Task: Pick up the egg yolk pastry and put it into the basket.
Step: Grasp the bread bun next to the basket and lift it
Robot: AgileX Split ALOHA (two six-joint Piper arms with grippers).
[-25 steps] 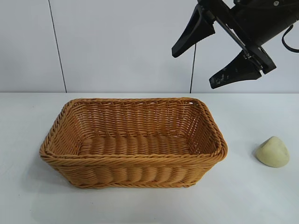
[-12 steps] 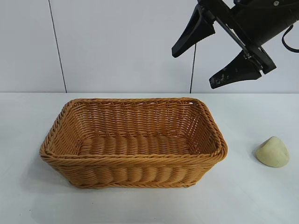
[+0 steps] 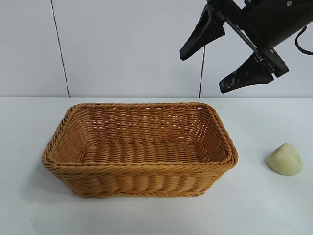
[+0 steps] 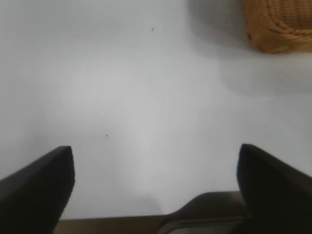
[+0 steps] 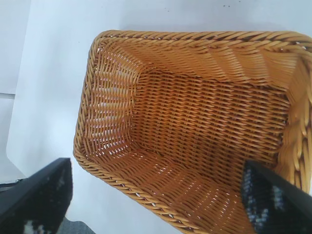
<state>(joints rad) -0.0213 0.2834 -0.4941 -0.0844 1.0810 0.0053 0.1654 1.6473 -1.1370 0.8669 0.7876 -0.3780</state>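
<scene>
The right gripper (image 3: 223, 68) is hanging high over the white desk (image 3: 274, 205), jaws spread wide and grasping nothing. The basket (image 3: 139, 169) is sitting below them; the egg yolk pastry (image 3: 285, 159) is lying on the desk beside it, well apart. The left gripper (image 4: 156, 168) is pointing at bare desk, jaws released. A pale panelled wall (image 3: 122, 44) is standing behind.

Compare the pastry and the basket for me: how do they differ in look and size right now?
The pastry is a small, smooth, pale cream lump; the basket is far larger, orange-brown and woven. The pastry is rounded with one blunt point, while the basket is rectangular with flared sides and a braided rim. The pastry is solid; the basket is hollow, with nothing inside it. Both rest on the white table, apart from each other, the pastry to the basket's right in the exterior view.
</scene>
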